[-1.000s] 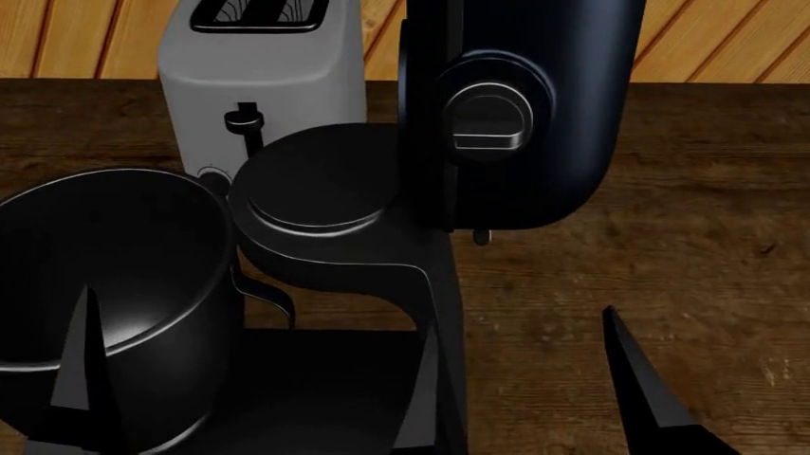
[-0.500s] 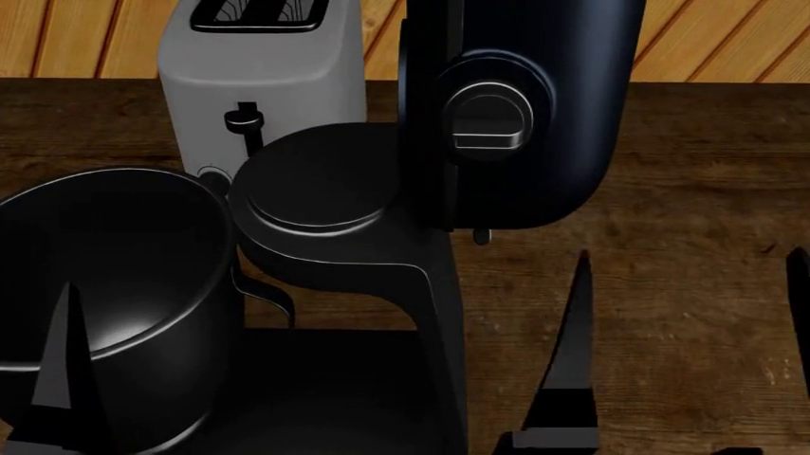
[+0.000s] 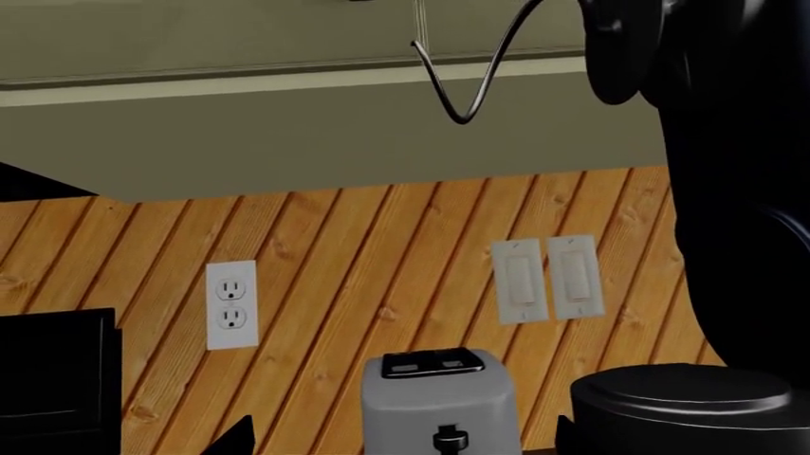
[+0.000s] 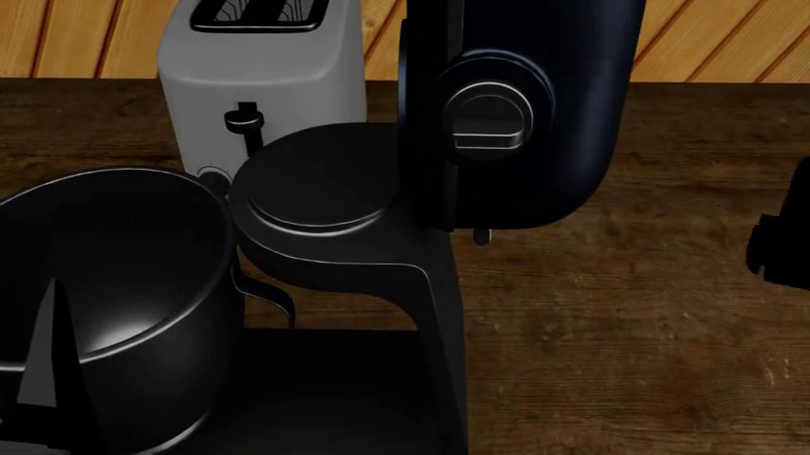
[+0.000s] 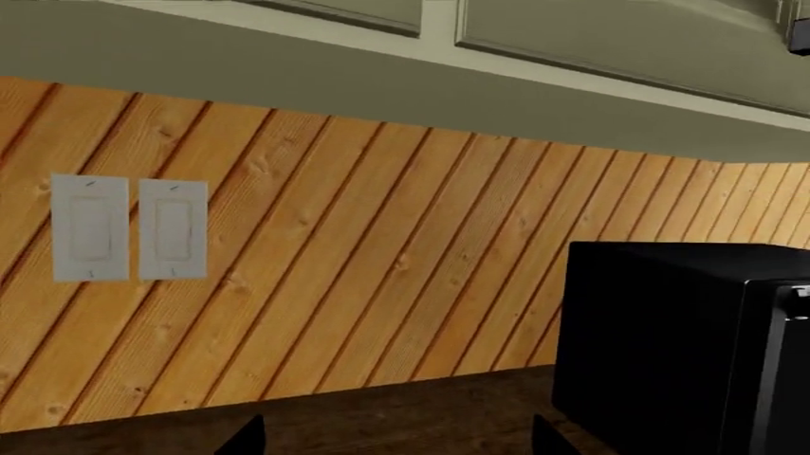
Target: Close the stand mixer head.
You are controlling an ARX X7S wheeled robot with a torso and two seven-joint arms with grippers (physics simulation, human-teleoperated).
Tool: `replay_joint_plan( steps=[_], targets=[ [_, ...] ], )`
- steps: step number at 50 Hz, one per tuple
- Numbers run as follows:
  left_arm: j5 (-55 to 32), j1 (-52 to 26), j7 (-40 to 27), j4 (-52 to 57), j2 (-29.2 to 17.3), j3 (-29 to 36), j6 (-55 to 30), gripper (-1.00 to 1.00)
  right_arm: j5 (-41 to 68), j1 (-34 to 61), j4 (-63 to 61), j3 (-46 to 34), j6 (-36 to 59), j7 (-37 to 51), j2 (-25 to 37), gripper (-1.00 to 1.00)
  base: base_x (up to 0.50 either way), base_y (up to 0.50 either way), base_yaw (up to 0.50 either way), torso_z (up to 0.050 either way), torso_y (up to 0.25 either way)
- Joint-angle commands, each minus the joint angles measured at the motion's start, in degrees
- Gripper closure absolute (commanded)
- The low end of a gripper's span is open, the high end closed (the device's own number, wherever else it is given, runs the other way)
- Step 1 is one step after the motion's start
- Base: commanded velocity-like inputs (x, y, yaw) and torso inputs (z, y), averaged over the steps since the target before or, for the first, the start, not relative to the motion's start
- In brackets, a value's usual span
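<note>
The stand mixer head [image 4: 519, 114] is glossy black-navy and tilted up, with its round hub cap [image 4: 487, 116] facing me above the curved black neck [image 4: 341, 227]. It also fills the edge of the left wrist view [image 3: 741, 190]. My left gripper [image 3: 402, 441] is open and empty, facing the toaster; one of its fingers [image 4: 51, 351] shows in front of the mixing bowl [image 4: 127, 265]. My right gripper [image 5: 398, 438] is open and empty, facing the wooden wall. Only a dark part of the right arm [image 4: 779, 246] shows at the head view's right edge, right of the mixer head.
A grey-white toaster [image 4: 260, 85] stands behind the bowl and left of the mixer head, also in the left wrist view [image 3: 441, 403]. A black box [image 5: 684, 351] stands on the counter in the right wrist view. Bare wooden counter [image 4: 633, 332] lies right of the mixer.
My right gripper has risen from the lower right and swung right, so only a dark part remains at the head view's edge. The left finger has shifted slightly left. The mixer head has not moved.
</note>
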Motion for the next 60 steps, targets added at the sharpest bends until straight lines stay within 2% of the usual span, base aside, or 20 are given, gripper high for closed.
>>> replay_joint_plan(
  steps=[1, 8, 16, 22, 29, 39, 52, 60],
  targets=[
    [0.7, -0.5, -0.8, 0.3, 1.1, -2.5, -1.5, -1.00, 9.1, 16.7, 12.5, 2.0, 20.8, -4.1, -12.7, -1.00, 0.00, 0.00, 0.00, 0.000, 0.000],
    [0.5, -0.4, -1.1, 0.3, 0.7, -2.5, -1.3, -1.00, 11.3, 28.9, 20.8, -3.3, 32.0, -5.5, -25.7, -1.00, 0.00, 0.00, 0.00, 0.000, 0.000],
    [0.1, -0.5, -1.5, 0.3, 0.3, -2.5, -1.2, -1.00, 6.8, 30.6, 27.3, -8.3, 35.2, -12.4, -34.0, -1.00, 0.00, 0.00, 0.00, 0.000, 0.000],
    [-1.2, -0.6, -2.0, 1.7, -0.2, -3.3, -1.9, -1.00, 4.8, 31.2, 30.3, -10.3, 35.5, -15.7, -38.6, -1.00, 0.00, 0.00, 0.00, 0.000, 0.000],
    [-6.0, -0.8, -7.5, 1.9, -5.0, -2.7, -0.4, -1.00, 2.5, 32.5, 34.3, -12.1, 35.7, -20.5, -43.2, -1.00, 0.02, 0.00, 0.01, 0.000, 0.000],
    [-8.3, -1.2, -11.0, 1.7, -7.9, -1.6, 0.1, -1.00, 0.3, 34.0, 38.2, -14.6, 36.4, -27.6, -47.8, -1.00, 0.02, 0.00, 0.02, 0.000, 0.000],
    [-11.2, -1.2, -13.7, 1.5, -10.9, -1.4, 1.9, -1.00, -3.3, 39.4, 48.1, -25.2, 45.5, -35.0, -61.0, -1.00, 0.01, 0.00, 0.01, 0.000, 0.000],
    [-12.4, -1.4, -15.3, 1.5, -12.3, -1.2, 2.5, -1.00, -2.5, 38.0, 51.5, -29.6, 49.8, -36.1, -64.7, -1.00, 0.01, 0.00, 0.01, 0.000, 0.000]
  ],
)
